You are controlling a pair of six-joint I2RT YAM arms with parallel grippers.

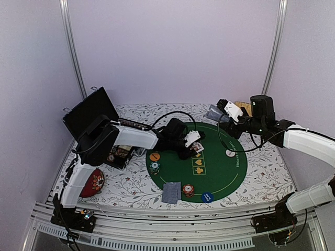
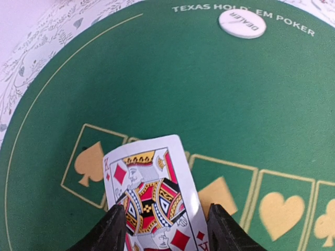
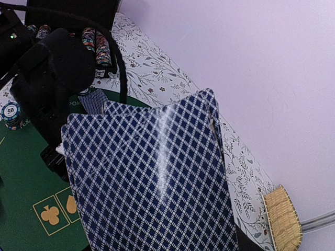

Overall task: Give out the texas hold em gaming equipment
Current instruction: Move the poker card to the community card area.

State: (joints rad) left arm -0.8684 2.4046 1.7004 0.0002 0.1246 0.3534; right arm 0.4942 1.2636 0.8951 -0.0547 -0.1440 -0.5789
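**King of diamonds [image 2: 149, 183] and blue-backed deck [image 3: 146, 178]**

We log King of diamonds face up over green mat [image 2: 209, 94], between left gripper [image 2: 165, 209] fingers; whether they clamp it we cannot tell. Right gripper [image 1: 222, 111] grips blue-backed deck near mat's far edge. White dealer disc [image 2: 242, 23] lies on mat.

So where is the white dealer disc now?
Top view: the dealer disc lies on the green mat's right side, beside the printed poker lettering.

Mat [image 2: 157, 78] reads TEXAS HOLD'EM POKER; white disc [image 2: 242, 23], DEALER; card [image 2: 152, 193], K.
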